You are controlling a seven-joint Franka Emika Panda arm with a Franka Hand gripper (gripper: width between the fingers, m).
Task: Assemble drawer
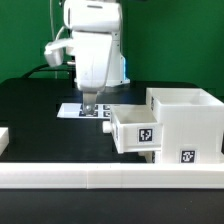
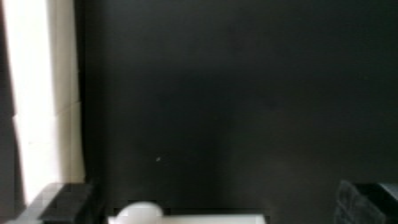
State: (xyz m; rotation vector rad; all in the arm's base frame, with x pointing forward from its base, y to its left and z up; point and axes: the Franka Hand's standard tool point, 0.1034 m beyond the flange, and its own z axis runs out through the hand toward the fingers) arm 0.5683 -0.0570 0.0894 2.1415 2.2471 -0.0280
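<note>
The drawer's large white housing stands on the black table at the exterior view's right, with tags on its front. One small tray sticks out of its left side, partly pushed in. My gripper hangs just left of that tray, low over the table, and holds nothing. In the wrist view my gripper is open, with its dark fingers far apart. A white rounded knob-like part on a white edge shows between them, blurred. It does not touch a finger.
The marker board lies on the table behind the gripper. The long white border wall runs along the front. A white piece is cut off at the exterior view's left edge. A white strip borders the wrist view.
</note>
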